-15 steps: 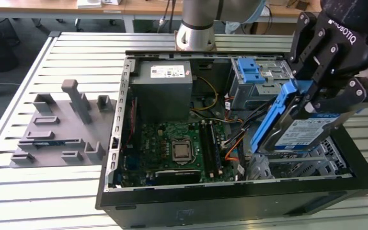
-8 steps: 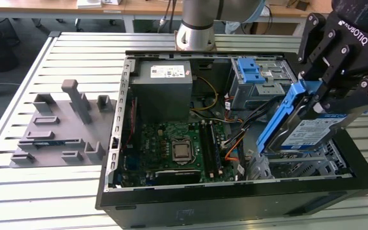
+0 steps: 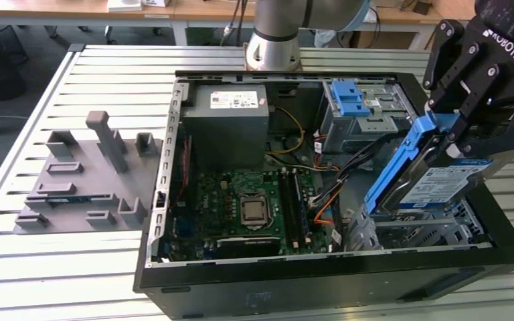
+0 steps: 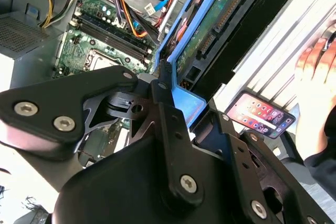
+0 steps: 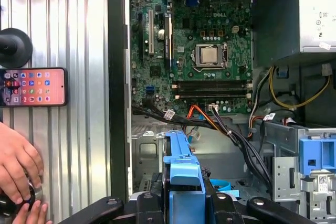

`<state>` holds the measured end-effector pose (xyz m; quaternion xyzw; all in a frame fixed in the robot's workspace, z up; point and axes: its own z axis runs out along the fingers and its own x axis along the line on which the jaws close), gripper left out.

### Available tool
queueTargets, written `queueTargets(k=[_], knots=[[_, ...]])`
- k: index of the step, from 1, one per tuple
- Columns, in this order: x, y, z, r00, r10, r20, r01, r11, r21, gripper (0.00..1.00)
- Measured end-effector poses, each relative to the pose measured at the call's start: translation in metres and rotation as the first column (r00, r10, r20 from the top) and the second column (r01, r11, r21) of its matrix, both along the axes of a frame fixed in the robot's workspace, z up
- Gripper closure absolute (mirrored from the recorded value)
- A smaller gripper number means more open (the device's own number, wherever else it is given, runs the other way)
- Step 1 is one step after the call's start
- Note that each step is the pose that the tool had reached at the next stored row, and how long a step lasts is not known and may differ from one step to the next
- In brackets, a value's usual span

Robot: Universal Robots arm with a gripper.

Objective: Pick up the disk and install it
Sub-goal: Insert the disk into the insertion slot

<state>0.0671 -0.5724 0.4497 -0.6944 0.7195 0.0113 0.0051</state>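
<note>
From my station I see the gripper at the exterior view's right, above the open computer case. Its fingers are pinched on the disk, gripping it across the blue rails on its edges. The disk hangs tilted, label side facing the camera. Its lower end reaches down to the metal bay in the near corner of the case at the exterior view's right. I cannot tell whether it touches the bay.

In the first wrist view the blue rail of the disk runs out from between the fingers toward the motherboard. In the second wrist view I see the green circuit-board underside of the disk.

Inside the case, the grey power supply sits in the far corner, with the motherboard in front of it. A drive cage with a light-blue latch stands just beside the power supply, toward the exterior view's right.

On the slatted table, at the exterior view's left, lies a grey fixture block, well apart from the gripper.

Both wrist views show a phone with a lit screen on the table beside the case. A person's hand rests near it.
</note>
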Motion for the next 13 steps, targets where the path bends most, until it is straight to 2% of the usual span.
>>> queueTargets(k=[13], knots=[[0.0059,0.0000,-0.0021,1.0000,0.000,0.0000,0.000,1.0000,0.0002,0.64]])
